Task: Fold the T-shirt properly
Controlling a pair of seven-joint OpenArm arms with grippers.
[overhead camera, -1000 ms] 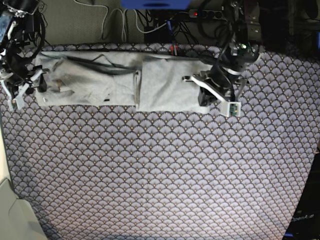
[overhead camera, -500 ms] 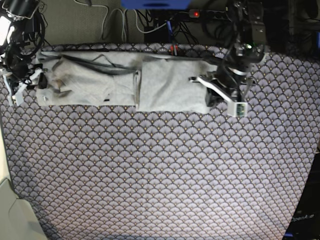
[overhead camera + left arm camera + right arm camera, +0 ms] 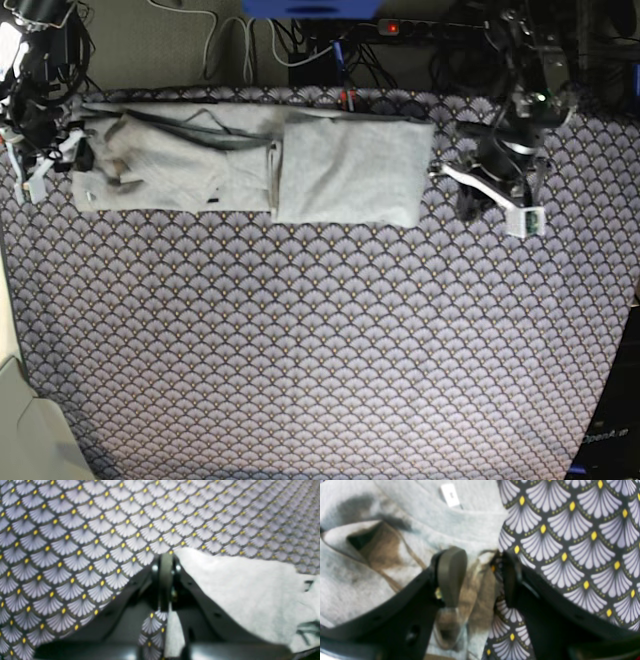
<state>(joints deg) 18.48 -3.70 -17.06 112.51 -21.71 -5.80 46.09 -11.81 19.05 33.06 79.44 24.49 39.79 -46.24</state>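
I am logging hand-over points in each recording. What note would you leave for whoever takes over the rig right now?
Left gripper: jaws together, tip raised and clear of the pale grey cotton T-shirt.
Right gripper: open, fingers astride the shirt's edge at the other end, near the white label.
Shirt: a long band along the far side of the purple-grey fan-patterned table cloth.
Done: lengthwise folds are in; one flat panel lies on the left arm's side.
Left: the right arm's end is rumpled and needs smoothing, then the band needs folding into a compact stack.
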